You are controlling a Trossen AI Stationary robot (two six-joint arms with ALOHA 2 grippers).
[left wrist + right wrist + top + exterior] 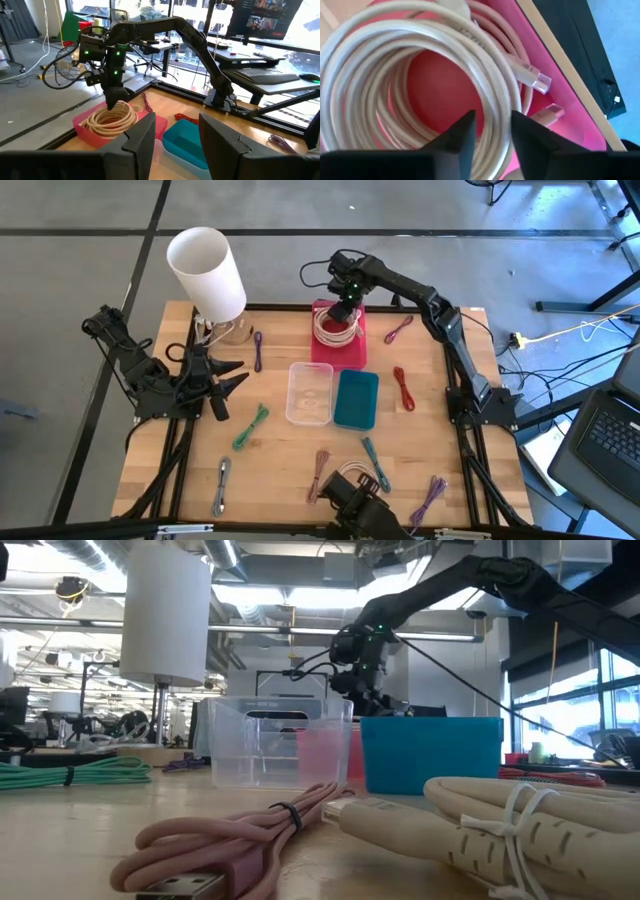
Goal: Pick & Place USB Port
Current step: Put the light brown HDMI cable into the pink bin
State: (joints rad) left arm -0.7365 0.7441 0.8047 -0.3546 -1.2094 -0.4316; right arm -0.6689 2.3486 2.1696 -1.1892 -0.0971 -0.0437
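One coiled cream USB cable point(336, 328) lies in the pink square bin point(356, 352) at the far middle of the wooden table point(150, 450), its metal plugs point(540, 84) resting toward the bin's wall. The right gripper point(342, 313) is down over the coil; in the right wrist view its two dark fingers point(460, 134) straddle a strand of the cable with a narrow gap, though whether they actually pinch it is unclear. Just in front of the pink bin stand a clear plastic container point(310, 393) and a teal one point(356, 399), side by side. Several small bundled cables, red point(403, 387), purple point(257, 350) and green point(251, 427), lie scattered around. The left gripper point(236, 378) rests near the table's left edge, fingers spread apart, beside a white cylindrical lamp point(207, 273).
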